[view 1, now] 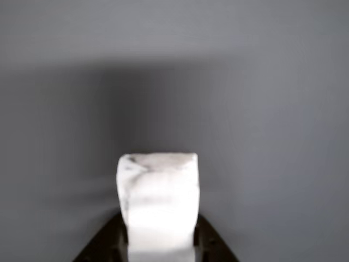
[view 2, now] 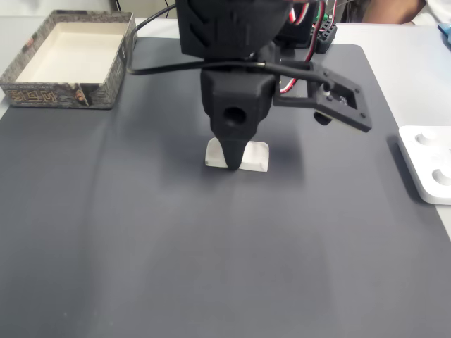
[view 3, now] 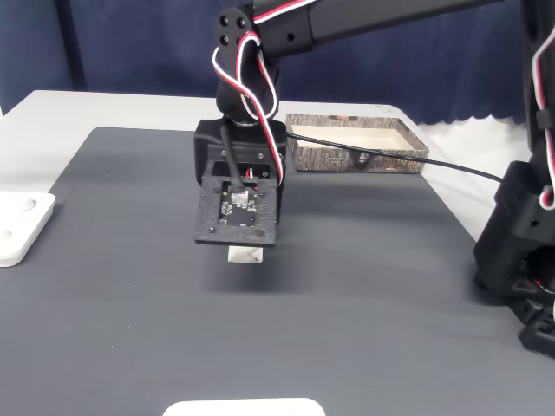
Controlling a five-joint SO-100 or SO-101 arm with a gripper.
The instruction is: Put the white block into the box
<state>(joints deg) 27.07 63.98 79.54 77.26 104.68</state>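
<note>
In a fixed view the gripper [view 2: 235,163] stands over the white block [view 2: 255,156] on the dark mat [view 2: 211,267]; the close view suggests the block sits between its fingers, and they are clamped on it. Grasping seems underway. Next comes lifting and carrying to the box [view 2: 28,88], far left.

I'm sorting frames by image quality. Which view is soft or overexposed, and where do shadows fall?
Other view: the white block is blurred and blown out near its base, with a broad dim shadow on the mat behind it. A fixed view: sharp, with a soft shadow around the block under the gripper. Another fixed view: sharp, with faint shadow under the block; the box is evenly lit.
</note>
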